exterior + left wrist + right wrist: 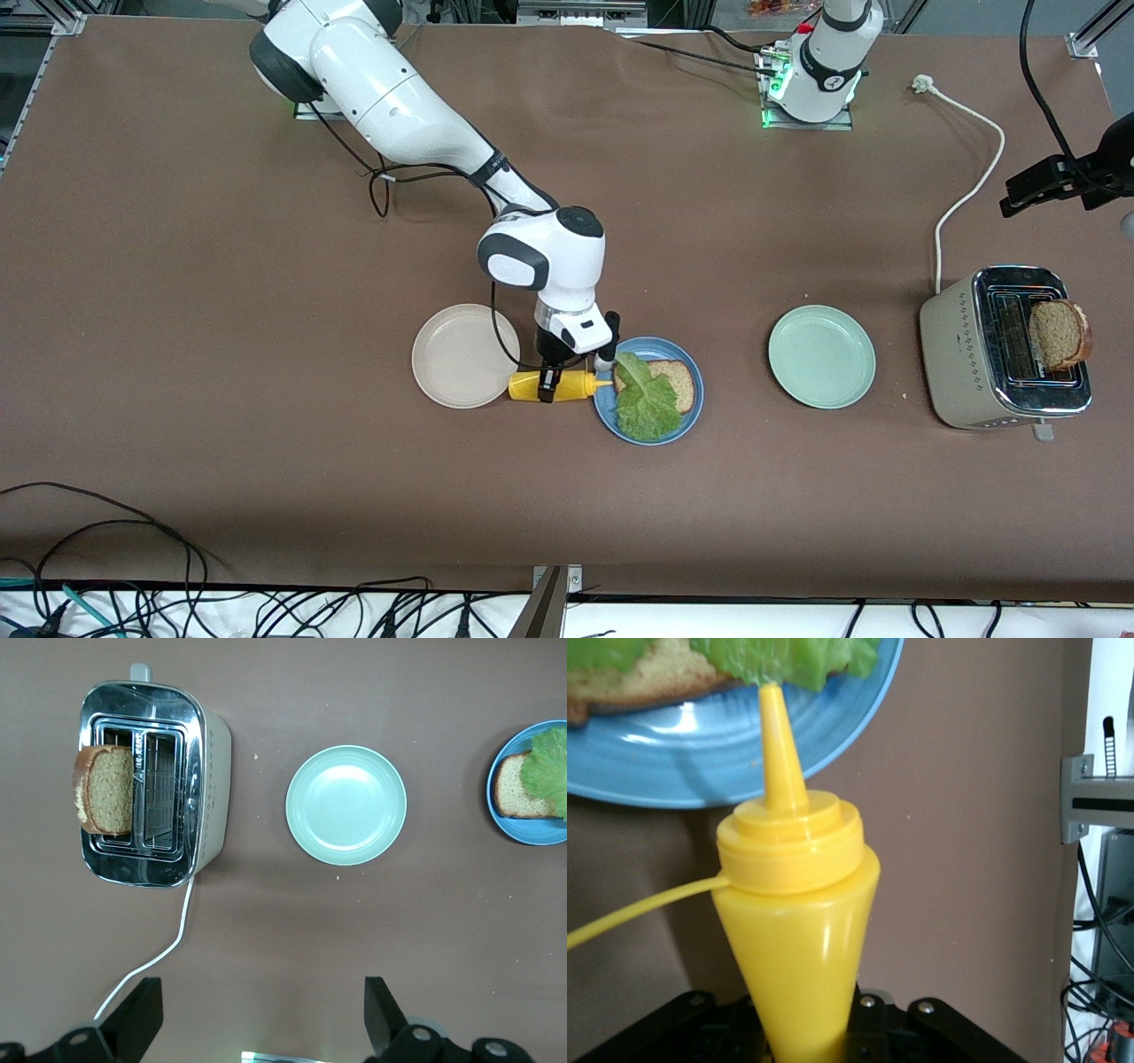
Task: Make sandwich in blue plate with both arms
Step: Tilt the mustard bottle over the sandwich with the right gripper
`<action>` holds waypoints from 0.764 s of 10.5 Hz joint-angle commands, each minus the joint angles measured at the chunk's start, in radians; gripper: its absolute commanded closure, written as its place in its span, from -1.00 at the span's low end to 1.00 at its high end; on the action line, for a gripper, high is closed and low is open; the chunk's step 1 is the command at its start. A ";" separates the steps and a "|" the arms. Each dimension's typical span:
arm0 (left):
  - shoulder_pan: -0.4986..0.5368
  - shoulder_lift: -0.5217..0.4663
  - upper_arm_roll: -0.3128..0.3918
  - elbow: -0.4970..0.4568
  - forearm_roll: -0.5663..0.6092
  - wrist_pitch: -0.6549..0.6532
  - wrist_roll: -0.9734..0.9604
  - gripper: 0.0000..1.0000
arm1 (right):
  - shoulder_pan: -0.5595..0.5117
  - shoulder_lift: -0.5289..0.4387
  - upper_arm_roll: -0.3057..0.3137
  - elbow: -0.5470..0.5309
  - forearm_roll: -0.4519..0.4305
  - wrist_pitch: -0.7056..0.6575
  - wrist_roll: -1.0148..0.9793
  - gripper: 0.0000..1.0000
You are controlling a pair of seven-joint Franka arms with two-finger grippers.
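The blue plate (693,415) holds one bread slice (677,379) with a green lettuce leaf (647,403) lying over it. My right gripper (549,383) is shut on a yellow squeeze bottle (558,385) held sideways beside the plate. In the right wrist view the bottle (802,930) points its nozzle over the plate's rim (682,762) at the lettuce's edge (797,660). A second bread slice (1060,334) stands in the toaster (966,354). My left gripper (261,1014) hangs open and empty high over the table, at the right edge of the front view. Its view shows the toaster slice (106,788) and the blue plate (532,828).
A beige plate (461,354) lies by the bottle toward the right arm's end. A mint-green plate (821,356) lies between the blue plate and the toaster. The toaster's white cord (970,177) runs toward the left arm's base. Cables lie along the table's edge nearest the front camera.
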 commanded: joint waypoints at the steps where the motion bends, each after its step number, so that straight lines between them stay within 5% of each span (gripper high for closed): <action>1: 0.003 0.004 0.003 0.022 -0.011 -0.019 0.004 -1.00 | 0.043 0.010 -0.009 0.037 -0.033 -0.108 -0.009 1.00; 8: 0.004 0.004 0.004 0.022 -0.011 -0.019 0.004 -1.00 | 0.044 -0.001 0.002 0.037 -0.058 -0.141 0.002 1.00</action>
